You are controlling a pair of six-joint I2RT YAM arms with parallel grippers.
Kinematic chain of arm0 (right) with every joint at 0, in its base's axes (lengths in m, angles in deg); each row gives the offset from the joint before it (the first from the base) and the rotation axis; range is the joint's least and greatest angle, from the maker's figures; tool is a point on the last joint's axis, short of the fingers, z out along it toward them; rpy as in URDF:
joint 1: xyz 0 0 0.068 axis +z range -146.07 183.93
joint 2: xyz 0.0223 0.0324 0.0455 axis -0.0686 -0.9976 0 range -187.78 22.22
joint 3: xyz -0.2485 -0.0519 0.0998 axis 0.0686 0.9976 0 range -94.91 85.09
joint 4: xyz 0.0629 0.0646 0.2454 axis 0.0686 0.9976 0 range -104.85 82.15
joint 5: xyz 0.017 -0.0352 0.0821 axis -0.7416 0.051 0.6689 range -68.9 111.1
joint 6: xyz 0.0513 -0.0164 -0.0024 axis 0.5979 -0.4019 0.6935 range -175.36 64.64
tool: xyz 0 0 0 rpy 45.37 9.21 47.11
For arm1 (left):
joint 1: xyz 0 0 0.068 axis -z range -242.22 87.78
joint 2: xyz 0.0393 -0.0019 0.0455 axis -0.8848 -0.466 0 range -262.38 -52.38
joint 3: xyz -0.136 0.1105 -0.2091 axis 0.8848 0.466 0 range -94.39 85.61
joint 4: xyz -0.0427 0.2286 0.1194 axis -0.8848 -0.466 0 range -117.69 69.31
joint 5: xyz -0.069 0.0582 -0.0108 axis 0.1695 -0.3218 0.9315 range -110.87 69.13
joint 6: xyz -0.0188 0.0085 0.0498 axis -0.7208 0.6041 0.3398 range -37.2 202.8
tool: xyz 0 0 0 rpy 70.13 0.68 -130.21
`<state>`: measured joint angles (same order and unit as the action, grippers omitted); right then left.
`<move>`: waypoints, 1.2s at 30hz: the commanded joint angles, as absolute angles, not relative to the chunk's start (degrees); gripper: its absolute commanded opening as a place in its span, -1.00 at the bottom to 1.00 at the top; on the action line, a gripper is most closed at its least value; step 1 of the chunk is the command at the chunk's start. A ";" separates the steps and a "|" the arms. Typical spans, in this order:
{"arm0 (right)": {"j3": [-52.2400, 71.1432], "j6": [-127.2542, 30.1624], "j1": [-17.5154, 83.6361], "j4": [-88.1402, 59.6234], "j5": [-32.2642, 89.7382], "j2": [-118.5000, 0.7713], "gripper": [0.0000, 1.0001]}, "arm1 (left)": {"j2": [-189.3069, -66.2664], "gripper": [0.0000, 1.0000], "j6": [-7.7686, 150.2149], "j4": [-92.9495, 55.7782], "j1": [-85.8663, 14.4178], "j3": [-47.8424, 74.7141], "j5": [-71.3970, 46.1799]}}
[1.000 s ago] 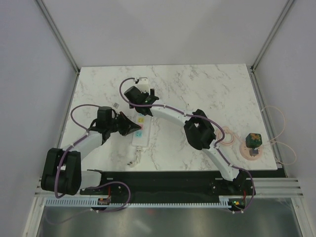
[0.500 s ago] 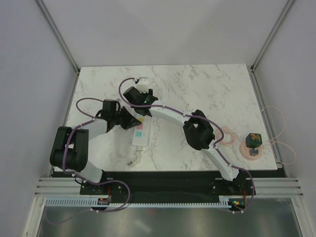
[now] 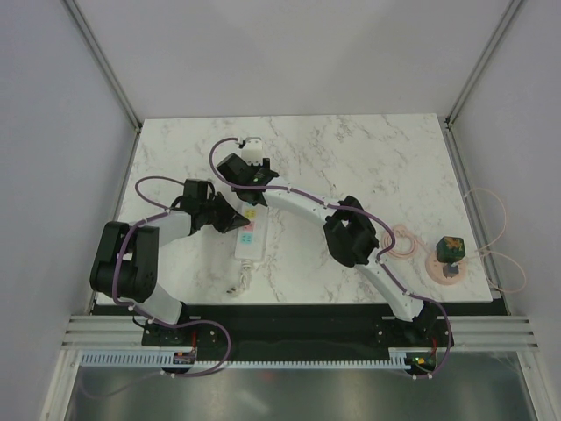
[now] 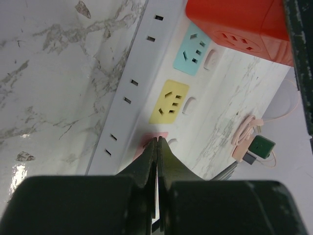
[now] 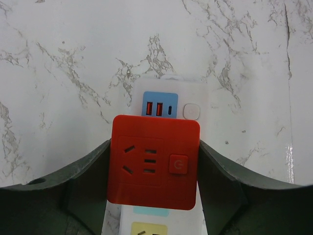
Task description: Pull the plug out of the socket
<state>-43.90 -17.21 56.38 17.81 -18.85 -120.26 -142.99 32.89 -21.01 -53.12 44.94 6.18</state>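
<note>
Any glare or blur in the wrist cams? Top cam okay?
Left wrist: left tool near-field, dark and soft; glare spot on marble table lower left. Right wrist: plug sharp, faint sheen at right edge. Top external: even light, no hard shadows, socket small.

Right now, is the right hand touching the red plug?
Touching. The right wrist view shows the right hand with its fingers flush against opposite sides of the plug, with no gap on either side.
</note>
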 commanded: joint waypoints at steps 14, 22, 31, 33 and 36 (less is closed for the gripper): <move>-47.01 -19.76 57.90 20.57 -20.74 -118.32 -0.47 | -145.90 -0.96 34.90 -22.18 -52.82 46.93 1.89; -51.31 -19.68 56.93 20.65 -21.09 -119.81 -0.69 | -145.81 -0.95 35.60 -22.10 -51.59 47.46 1.19; -52.64 -17.04 53.51 20.57 -17.93 -120.17 -1.00 | -146.51 -0.95 36.22 -22.45 -50.71 47.46 0.66; -52.99 -16.95 52.54 20.65 -16.53 -120.25 -1.00 | -146.60 -0.95 36.31 -22.45 -50.62 47.37 0.58; -54.13 -17.21 51.66 20.57 -15.47 -120.43 -1.00 | -146.69 -0.96 36.48 -22.62 -50.62 47.28 0.40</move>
